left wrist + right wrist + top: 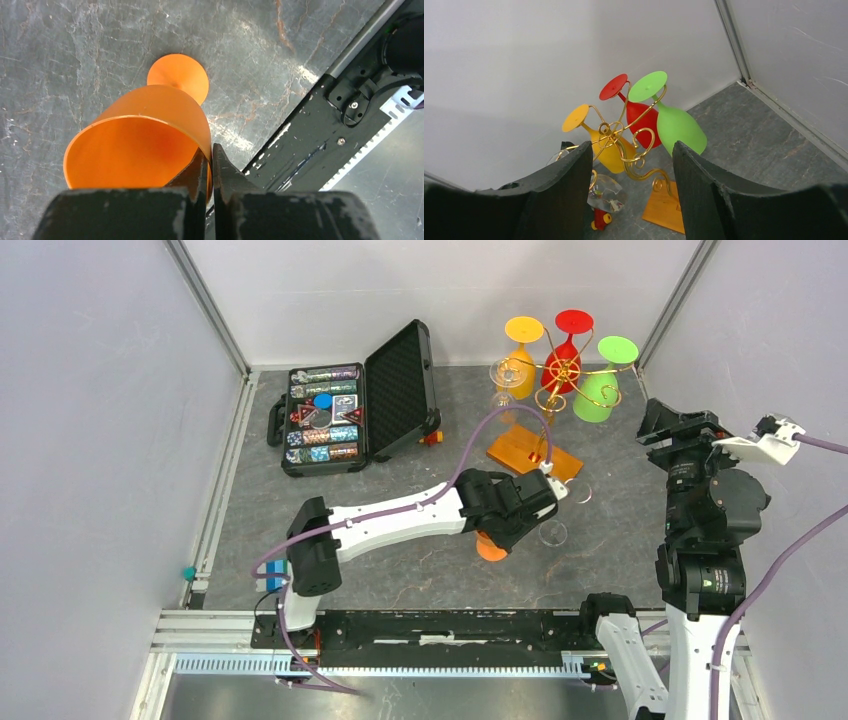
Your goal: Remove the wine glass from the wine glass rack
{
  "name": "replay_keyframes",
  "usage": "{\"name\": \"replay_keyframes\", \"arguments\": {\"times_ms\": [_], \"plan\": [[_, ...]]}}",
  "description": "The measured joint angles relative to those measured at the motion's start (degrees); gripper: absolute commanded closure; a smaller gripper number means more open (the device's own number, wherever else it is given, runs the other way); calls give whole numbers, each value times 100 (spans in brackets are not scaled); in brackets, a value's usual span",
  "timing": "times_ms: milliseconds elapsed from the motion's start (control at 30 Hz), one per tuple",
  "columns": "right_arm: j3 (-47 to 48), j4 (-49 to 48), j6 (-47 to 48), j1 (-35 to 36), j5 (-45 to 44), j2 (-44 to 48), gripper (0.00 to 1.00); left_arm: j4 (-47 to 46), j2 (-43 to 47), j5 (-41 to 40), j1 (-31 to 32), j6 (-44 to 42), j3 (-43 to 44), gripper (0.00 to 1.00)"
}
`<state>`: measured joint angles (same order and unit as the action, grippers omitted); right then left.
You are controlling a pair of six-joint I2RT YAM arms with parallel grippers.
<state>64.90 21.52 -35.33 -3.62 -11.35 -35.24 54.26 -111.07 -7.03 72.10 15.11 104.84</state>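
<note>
- The left tool [212,170] is clamped on the orange glass [140,145]. Its two fingers pinch the thin bowl wall at the rim, one inside and one outside. That is probably the easiest hold on a wide bowl the fingers could not span.
- The orange glass is off the rack [560,370], upright and low over the surface [400,570] in front of the rack's wooden base, foot downward. The left wrist view does not settle whether the foot touches the surface.
- It looks ready to be let go, since holding it foot-down means it can stand by itself once released.
- Three glasses hang upside down by their feet in the rack's wire curls: the yellow glass [520,355], the red glass [568,355] and the green glass [600,390]. A clear glass [503,375] hangs on the left side. Hung this way, each must slide sideways out of its curl to come off.
- Another clear one [553,533] stands on the surface just beside the left tool, so the release needs some care.
- The right tool [631,147] holds nothing. Its fingers are spread and aimed at the rack from well apart, likely waiting its turn.
- An open case [400,390] sits at the far left, out of the way.
</note>
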Motion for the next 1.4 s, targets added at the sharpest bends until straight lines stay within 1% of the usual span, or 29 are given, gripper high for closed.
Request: {"name": "replay_keyframes", "arguments": {"times_ms": [100,167,300,367,400,533,633,733,800,900,967,1033,1133,1167,1233,1333,1400], "plan": [[0,48,33,0,-33,0,36,20,-181,-76,-2,-61,205,97],[0,50,35,0,-33,0,36,20,-284,-146,0,-103,332,92],[0,48,33,0,-31,0,36,26,-387,-192,0,-155,461,76],[-2,50,31,0,-26,0,36,48,-409,-190,0,-166,529,67],[-4,50,28,0,-17,-2,36,50,-417,-188,0,-175,568,64],[-4,48,22,0,103,-28,36,46,-426,-195,0,-210,682,49],[-4,48,2,0,258,-96,36,31,-400,-190,-2,-225,675,41],[-4,48,-46,0,417,-168,36,-111,-155,-127,-35,-238,503,36],[-4,46,-81,0,520,-197,35,-278,173,15,-87,-236,299,32],[-4,42,-103,0,647,-199,35,-623,835,229,-269,-232,-42,20],[-4,33,-107,0,743,-199,35,-1025,1429,262,-455,-225,-404,13],[-11,11,-127,0,848,-201,34,-1556,2083,251,-710,-203,-911,9],[-33,-87,-151,0,1097,-227,34,-2422,3058,343,-1379,7,-1751,3],[-57,-131,-168,0,1198,-243,34,-2695,3294,417,-1703,146,-1965,2],[-103,-175,-195,0,1366,-280,34,-3156,3534,560,-2304,455,-2234,0],[-201,-229,-238,0,1558,-337,34,-3713,3539,855,-3010,966,-2404,0],[-251,-243,-258,0,1650,-363,34,-3995,3451,1097,-3276,1296,-2455,1]]}}
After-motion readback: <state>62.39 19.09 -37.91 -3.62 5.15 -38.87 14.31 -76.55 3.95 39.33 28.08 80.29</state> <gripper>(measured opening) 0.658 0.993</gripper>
